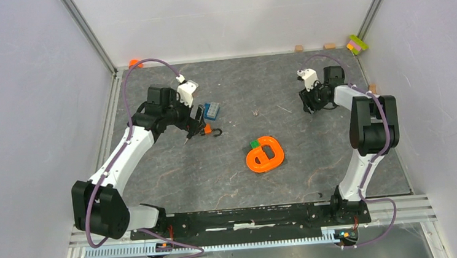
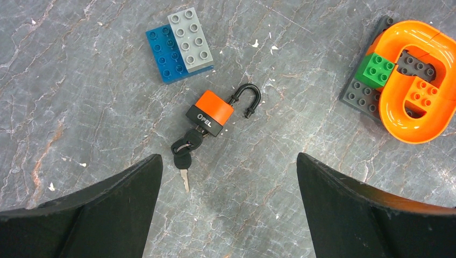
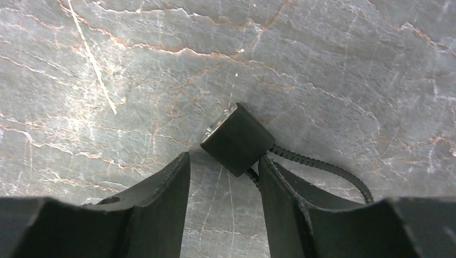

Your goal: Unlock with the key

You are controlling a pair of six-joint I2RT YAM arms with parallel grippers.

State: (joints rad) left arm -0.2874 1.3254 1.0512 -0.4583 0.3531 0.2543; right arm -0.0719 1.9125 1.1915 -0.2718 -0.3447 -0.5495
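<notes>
The key (image 2: 183, 164), black-headed with a short silvery blade, lies on the stone table on a ring with a second black key head (image 2: 193, 141) at the base of the small orange padlock (image 2: 211, 112). The padlock's black shackle (image 2: 248, 98) has one end free. My left gripper (image 2: 228, 160) hovers open well above the key, touching nothing. In the top view it (image 1: 198, 125) is over the padlock (image 1: 208, 129). My right gripper (image 3: 225, 161) is at the far right (image 1: 308, 105), its jaws apart, with a small black lock (image 3: 236, 138) on a thin cable at its fingertips.
A blue and grey brick (image 2: 180, 45) lies just beyond the padlock. An orange ring-shaped piece (image 1: 265, 155) on grey and green bricks sits mid-table. Small blocks (image 1: 357, 44) rest along the back edge. White walls enclose the table.
</notes>
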